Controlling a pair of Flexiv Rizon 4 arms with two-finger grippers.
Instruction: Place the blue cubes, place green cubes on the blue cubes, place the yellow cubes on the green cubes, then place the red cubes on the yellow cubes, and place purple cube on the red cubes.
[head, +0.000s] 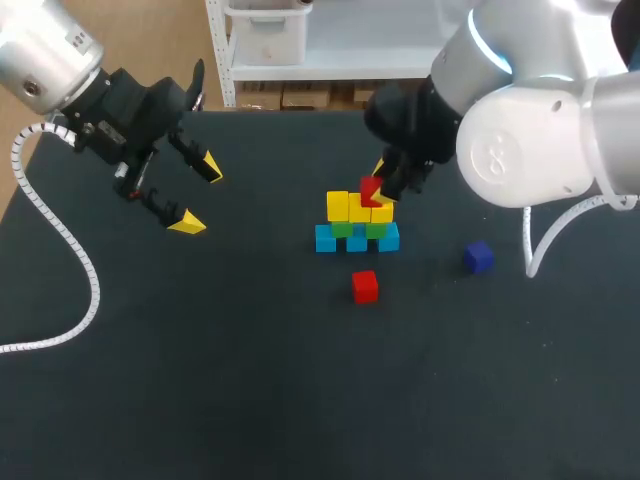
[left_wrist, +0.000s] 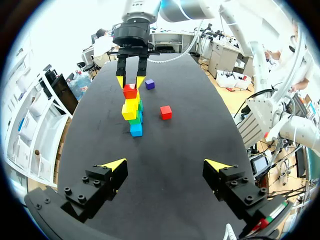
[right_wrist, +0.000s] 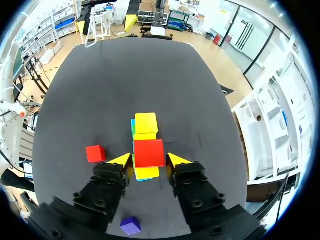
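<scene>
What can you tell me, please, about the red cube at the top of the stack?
The red cube is a small, plain block, evenly red and matte, with crisp edges; it looks like plastic or painted wood. It sits upright and level on the yellow cubes as the topmost piece. The right claw is opening around it, with one yellow tip beside each of two opposite sides. Nothing rests on its top face.

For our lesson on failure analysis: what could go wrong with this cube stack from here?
The right gripper straddles the top red cube; pulling away crookedly could drag it off the yellow cubes. The stack is narrow, so a nudge might topple it.
</scene>
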